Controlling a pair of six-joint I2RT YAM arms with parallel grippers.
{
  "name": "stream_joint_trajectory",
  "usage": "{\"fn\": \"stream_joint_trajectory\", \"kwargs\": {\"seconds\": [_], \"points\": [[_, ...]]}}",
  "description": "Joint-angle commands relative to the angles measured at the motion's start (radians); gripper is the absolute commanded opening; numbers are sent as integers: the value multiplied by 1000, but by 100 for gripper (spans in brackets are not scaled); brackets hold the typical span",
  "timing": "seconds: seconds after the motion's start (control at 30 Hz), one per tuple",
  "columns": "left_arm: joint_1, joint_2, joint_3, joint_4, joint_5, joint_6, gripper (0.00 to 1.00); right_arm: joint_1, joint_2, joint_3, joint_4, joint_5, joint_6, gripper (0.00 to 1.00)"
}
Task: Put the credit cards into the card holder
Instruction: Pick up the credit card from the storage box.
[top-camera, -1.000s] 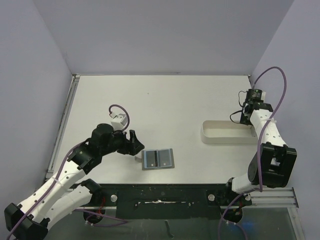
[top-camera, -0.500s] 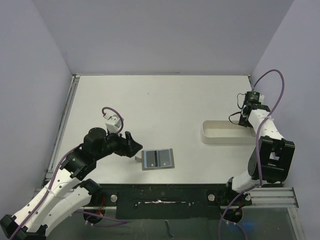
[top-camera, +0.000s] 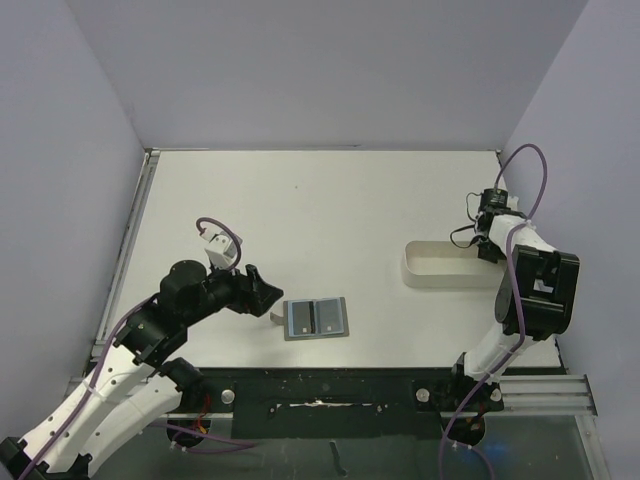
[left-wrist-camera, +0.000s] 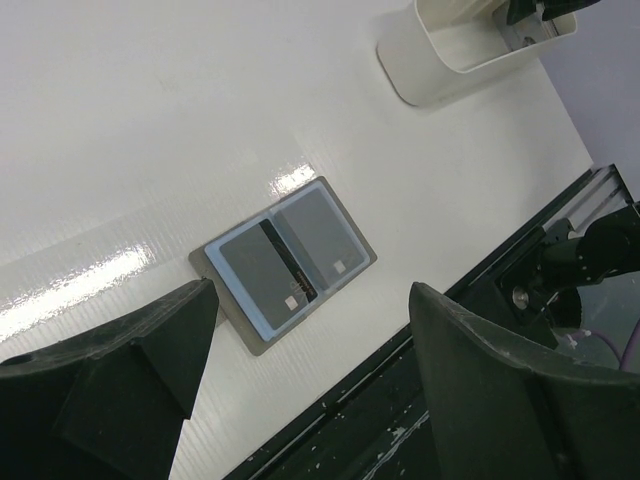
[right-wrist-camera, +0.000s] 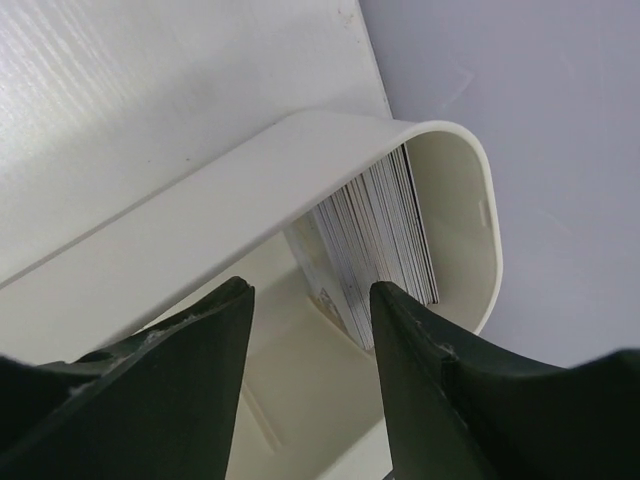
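Note:
The card holder (top-camera: 317, 318) lies open and flat near the table's front edge, light blue lining up. In the left wrist view it (left-wrist-camera: 232, 310) holds a dark grey card (left-wrist-camera: 262, 275) in its left half and a paler grey card (left-wrist-camera: 320, 232) in its right half. My left gripper (top-camera: 265, 296) is open and empty, just left of the card holder; it (left-wrist-camera: 315, 375) hangs above it. My right gripper (top-camera: 488, 243) is open over the right end of the white tray. A stack of cards (right-wrist-camera: 385, 230) stands on edge there, just beyond the right gripper (right-wrist-camera: 312, 350).
The white oblong tray (top-camera: 440, 268) lies at the right of the table; its wall (right-wrist-camera: 200, 225) fills the right wrist view and it also shows in the left wrist view (left-wrist-camera: 420, 70). The black front rail (top-camera: 320, 395) runs close below the card holder.
My left arm has risen a little. My right wrist has moved lower at the tray's right end. The card holder has not moved.

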Motion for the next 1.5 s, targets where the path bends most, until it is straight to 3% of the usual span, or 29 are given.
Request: {"fn": "stream_joint_trajectory", "kwargs": {"seconds": [0.0,0.87,1.2,1.47], "points": [[-4,-17,13,19,-26,9,76,-4,-11,-16,64,93,-57,49],[-4,-11,11,22,-36,10,78,-3,-23,6,52,109,-122,10],[-5,-16,11,22,-32,10,78,-3,-32,50,15,113,-92,10],[-5,-19,10,24,-30,10,79,-3,-65,54,0,84,-108,0]]}}
